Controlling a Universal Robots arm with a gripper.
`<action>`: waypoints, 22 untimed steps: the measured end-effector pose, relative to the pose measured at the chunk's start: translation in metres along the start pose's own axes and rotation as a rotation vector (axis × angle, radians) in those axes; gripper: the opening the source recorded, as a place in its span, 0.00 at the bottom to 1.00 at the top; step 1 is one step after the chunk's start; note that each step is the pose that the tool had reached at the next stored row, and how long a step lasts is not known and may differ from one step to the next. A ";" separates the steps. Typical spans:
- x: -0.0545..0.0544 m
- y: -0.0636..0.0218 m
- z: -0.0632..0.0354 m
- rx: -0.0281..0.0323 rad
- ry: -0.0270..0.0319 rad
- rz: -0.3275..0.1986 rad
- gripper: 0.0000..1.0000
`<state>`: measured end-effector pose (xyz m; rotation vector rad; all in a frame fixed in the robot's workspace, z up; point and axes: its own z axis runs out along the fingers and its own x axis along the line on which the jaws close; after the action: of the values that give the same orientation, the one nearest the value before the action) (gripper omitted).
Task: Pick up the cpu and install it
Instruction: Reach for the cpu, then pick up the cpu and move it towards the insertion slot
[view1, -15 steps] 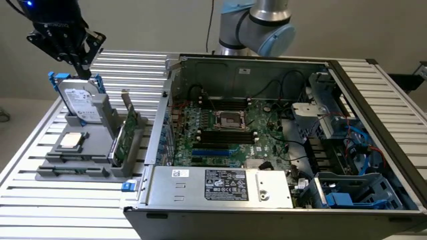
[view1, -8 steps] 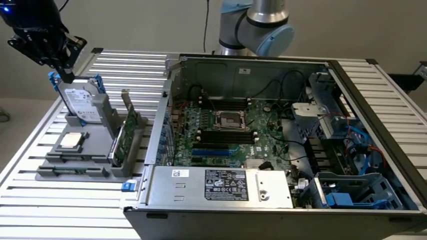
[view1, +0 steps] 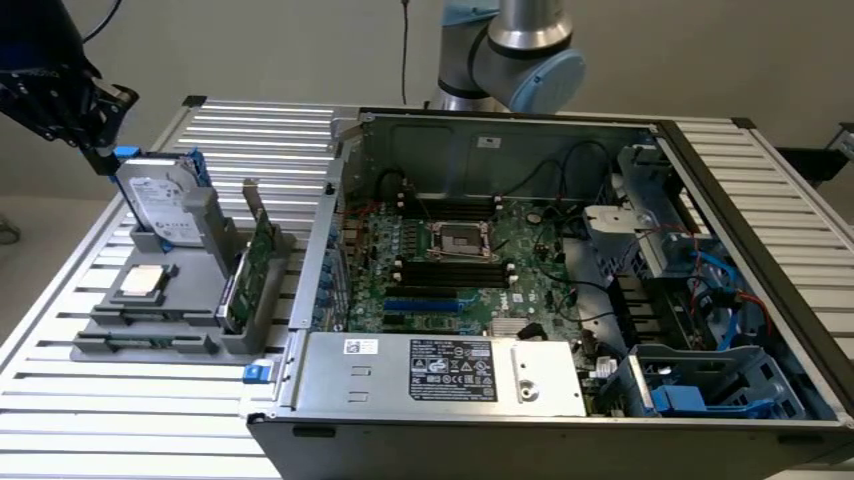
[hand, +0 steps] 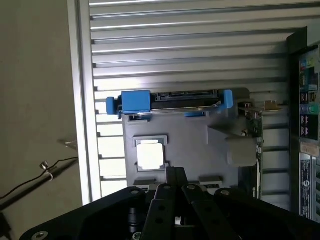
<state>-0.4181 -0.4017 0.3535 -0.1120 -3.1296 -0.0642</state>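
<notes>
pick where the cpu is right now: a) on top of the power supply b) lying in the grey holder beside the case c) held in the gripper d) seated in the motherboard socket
b, the cpu lies flat in the grey holder, outside the case.

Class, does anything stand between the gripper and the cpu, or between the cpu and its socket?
Nothing visible separates the gripper and the cpu. Toward the socket, an upright card and the case wall stand between.

Silver cpu, grey holder, blue-bracketed hard drive, green motherboard
</notes>
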 end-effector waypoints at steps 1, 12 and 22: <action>0.004 -0.0004 0.0015 0.0002 0.0000 0.000 0.11; 0.013 -0.0010 0.0036 0.0002 0.0000 0.000 0.11; 0.013 -0.0010 0.0036 0.0002 0.0002 0.000 0.24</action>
<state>-0.4307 -0.4017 0.3501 -0.1120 -3.1293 -0.0639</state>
